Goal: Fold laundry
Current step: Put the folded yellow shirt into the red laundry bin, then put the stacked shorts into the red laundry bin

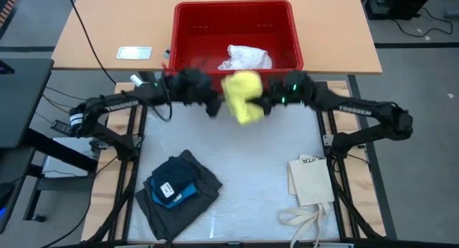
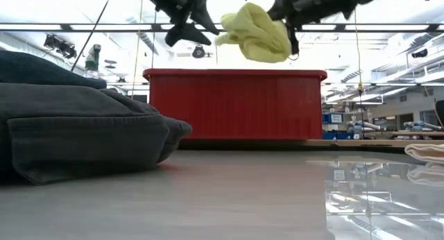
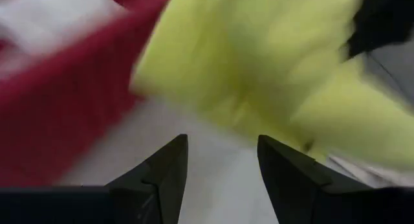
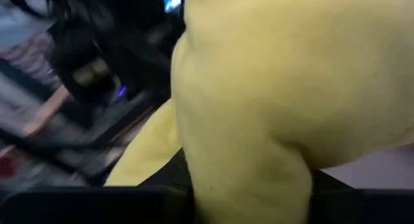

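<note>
Your right gripper [image 1: 267, 105] pinches the yellow cloth [image 1: 242, 95] in the air, just ahead of the red basket [image 1: 188, 17]. Your left gripper [image 3: 222, 160] hangs spread and empty beside the cloth.

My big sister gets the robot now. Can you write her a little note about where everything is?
Right gripper: shut on the yellow cloth, held up in the air by the red bin's front edge.
Left gripper: open, empty, beside the yellow cloth.
White cloth: in the red bin.
Dark grey shorts with navy and blue pieces on top: piled at the table's front left.
Cream tote bag: front right.
Left to do: fold the yellow cloth, then the white one.
</note>
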